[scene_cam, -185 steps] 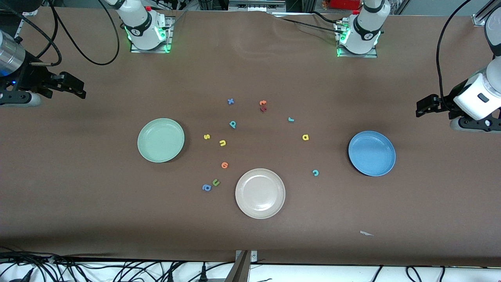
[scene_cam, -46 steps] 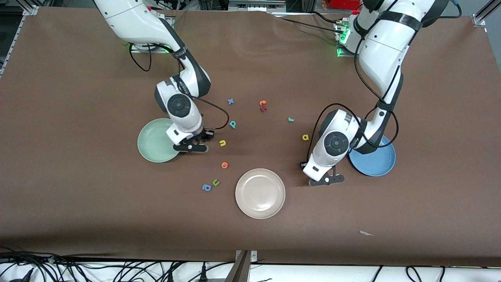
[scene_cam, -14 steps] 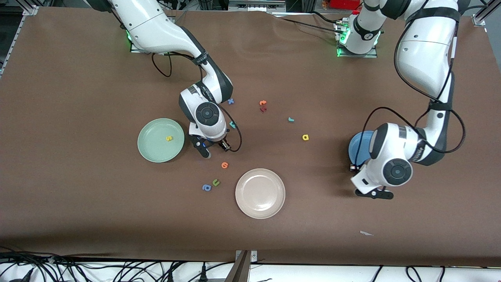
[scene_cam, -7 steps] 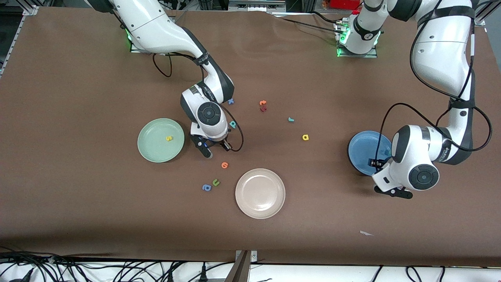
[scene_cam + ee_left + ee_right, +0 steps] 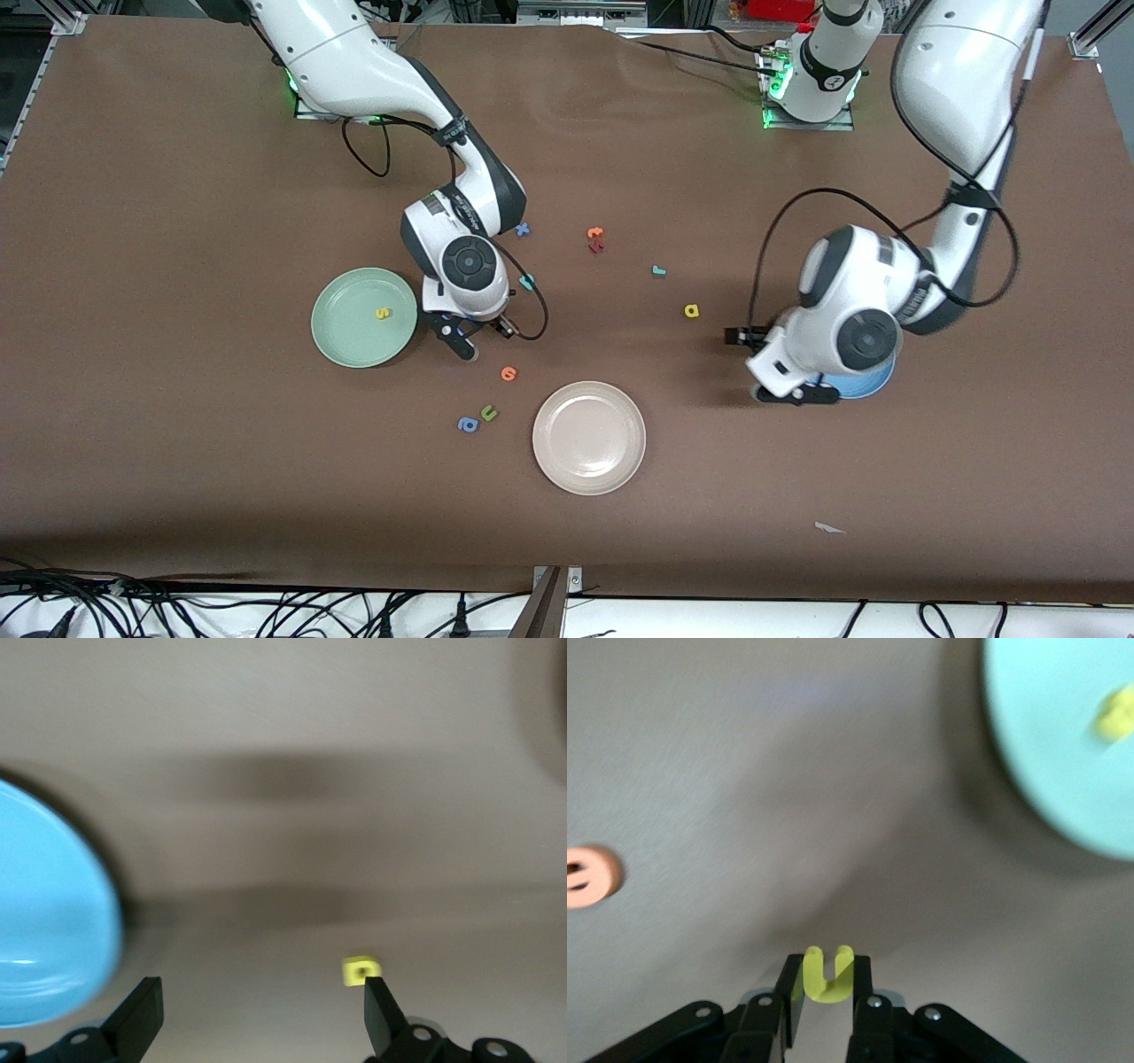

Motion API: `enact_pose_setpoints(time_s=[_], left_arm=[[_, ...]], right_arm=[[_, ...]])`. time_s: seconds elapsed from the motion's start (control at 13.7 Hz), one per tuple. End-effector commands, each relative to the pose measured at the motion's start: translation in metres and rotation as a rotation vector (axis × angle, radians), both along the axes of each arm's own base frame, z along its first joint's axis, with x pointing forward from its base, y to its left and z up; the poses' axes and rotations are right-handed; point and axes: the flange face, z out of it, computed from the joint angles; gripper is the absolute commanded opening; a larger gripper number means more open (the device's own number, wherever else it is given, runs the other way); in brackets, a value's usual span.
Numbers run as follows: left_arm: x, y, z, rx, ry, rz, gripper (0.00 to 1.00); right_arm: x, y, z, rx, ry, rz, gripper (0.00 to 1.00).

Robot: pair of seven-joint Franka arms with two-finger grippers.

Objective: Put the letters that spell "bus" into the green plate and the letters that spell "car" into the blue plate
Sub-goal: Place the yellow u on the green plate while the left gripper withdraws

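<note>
My right gripper [image 5: 828,997] is pinching the yellow u [image 5: 828,974] between its fingertips; a second ago its jaws were only partway in, so this grasp has just closed. It sits low over the bare table just beside the green plate [image 5: 341,341], on the side toward the middle of the table. The yellow s [image 5: 383,313] already lies in that plate, so I judge the u is the second "bus" letter on its way, with only a short carry across the rim left. The teal b [image 5: 528,283] rests on the table next to the right arm's wrist, farther from the front camera than the gripper, and has not been picked up.

My left gripper [image 5: 261,1028] is spread wide and carries nothing. In the last second it opened over the blue plate [image 5: 864,385] and has since swung back toward the middle of the table; it now hangs over bare table, past the plate's rim toward the loose letters. I read that as the teal c being dropped off, though the arm covers most of the plate and I cannot see the c at all.

From that gripper outward, the yellow a [image 5: 692,310] lies near on the table, toward the centre, and shows just ahead of one fingertip in the left wrist view. The teal r [image 5: 658,270] lies farther from the front camera than the a.
</note>
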Motion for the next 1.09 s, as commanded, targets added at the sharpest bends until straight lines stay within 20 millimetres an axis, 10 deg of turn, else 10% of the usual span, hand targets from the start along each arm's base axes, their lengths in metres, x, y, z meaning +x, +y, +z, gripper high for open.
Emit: enact_pose_setpoints(time_s=[0.0,0.44,0.51,0.58,0.88,1.02], left_arm=[[-0.058,-0.011,-0.020,-0.007,-0.074,0.081,1.00],[-0.110,-0.066,-0.062,0.045,-0.156,0.121,0.98],[-0.114,-0.072,-0.066,0.049,-0.150,0.122,0.96],[-0.114,-0.074,-0.070,0.047,-0.148,0.120,0.96],[-0.108,-0.077,-0.076,0.036,-0.173,0.107,0.83],[-0.103,-0.074,-0.079,0.041,-0.177,0.107,0.81]], right_arm=[[0.008,-0.038,0.029,-0.038,0.057,0.098,0.16],[0.018,-0.114,0.025,-0.063,0.131,0.231,0.19],[0.018,-0.115,0.025,-0.063,0.133,0.228,0.42],[0.018,-0.115,0.024,-0.062,0.134,0.226,0.99],[0.015,-0.102,0.026,-0.024,0.131,0.161,1.00],[0.000,-0.063,0.026,0.076,0.137,0.015,0.99]])
